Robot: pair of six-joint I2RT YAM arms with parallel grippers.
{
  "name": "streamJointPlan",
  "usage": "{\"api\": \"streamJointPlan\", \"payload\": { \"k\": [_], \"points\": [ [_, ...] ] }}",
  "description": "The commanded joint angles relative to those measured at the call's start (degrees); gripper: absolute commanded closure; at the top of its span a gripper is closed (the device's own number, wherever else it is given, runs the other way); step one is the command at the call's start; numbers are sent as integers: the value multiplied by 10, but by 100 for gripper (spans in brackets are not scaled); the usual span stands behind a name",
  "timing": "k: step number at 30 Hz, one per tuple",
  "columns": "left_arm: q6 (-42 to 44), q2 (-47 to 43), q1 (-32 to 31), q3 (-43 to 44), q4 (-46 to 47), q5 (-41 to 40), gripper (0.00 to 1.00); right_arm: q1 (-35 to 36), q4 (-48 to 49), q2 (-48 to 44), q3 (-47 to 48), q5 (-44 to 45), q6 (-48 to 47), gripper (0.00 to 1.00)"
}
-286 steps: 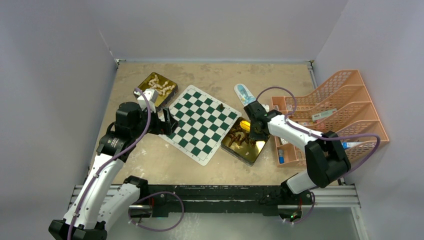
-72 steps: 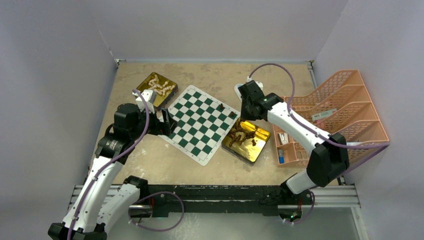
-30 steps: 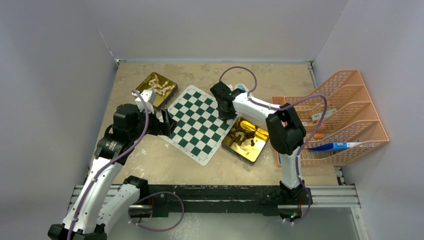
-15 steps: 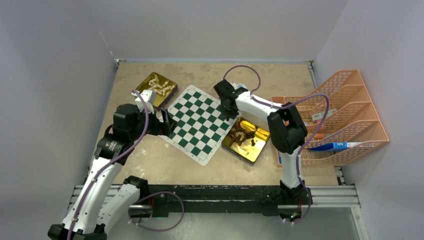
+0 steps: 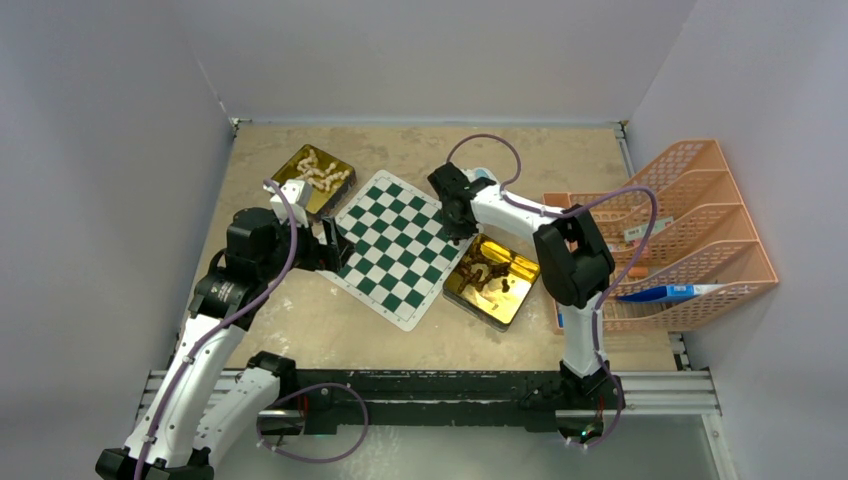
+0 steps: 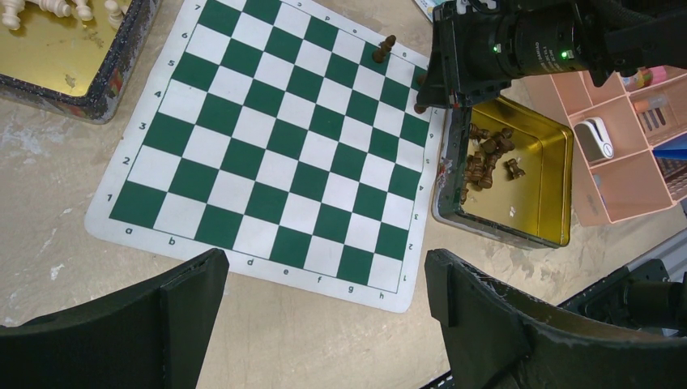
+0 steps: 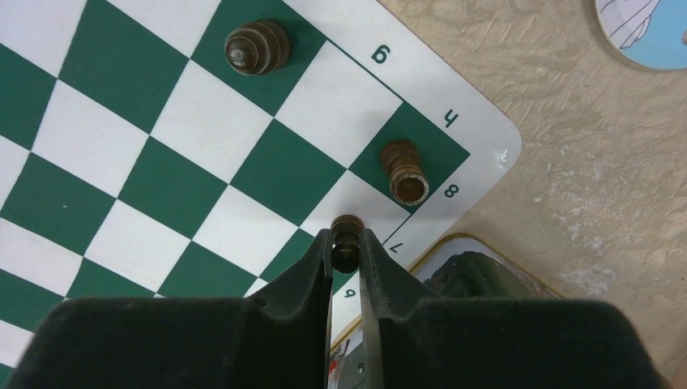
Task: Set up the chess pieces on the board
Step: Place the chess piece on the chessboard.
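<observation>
A small dark brown chess piece (image 7: pixel 347 233) is pinched near its top by the right arm's fingers (image 7: pixel 322 258), which are pressed in tight on it. It hangs upright over the board (image 7: pixel 162 154), at the edge square marked 7, right next to the corner. From where I stand I can't tell whether its foot touches the mat.

On the corner square itself, beside the 8, a dark rook (image 7: pixel 403 173) stands upright. Two squares along that same end row stands another dark piece (image 7: pixel 256 46), also upright.

The rest of the dark set (image 6: pixel 486 154) lies jumbled in a gold tin (image 6: pixel 541 212) that sits just off the board's edge, close to the rook's corner. The cream pieces (image 5: pixel 320 172) lie in a second gold tin (image 6: pixel 49 65) off the opposite edge of the board.

The left arm's fingers (image 6: pixel 190 308) are spread wide with nothing between them. They hover over the counter (image 5: pixel 300 320) near the corner diagonally opposite the rook's, and the wrist view takes in most of the board between them.

Just past the rook's corner, an oblong blue and white thing (image 7: pixel 648 32) lies on the counter. Beyond the dark tin, farther from the board, stands an orange tiered rack (image 5: pixel 700 200) with a few small items in it.
</observation>
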Motion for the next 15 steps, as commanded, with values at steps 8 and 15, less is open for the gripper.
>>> {"api": "streamJointPlan", "payload": {
  "k": [8, 15],
  "points": [
    [-5, -5, -4, -1, 16, 0, 8, -1, 8, -2, -15, -2, 5, 79],
    [-5, -4, -4, -1, 16, 0, 8, -1, 4, -13, -8, -3, 6, 68]
  ]
}}
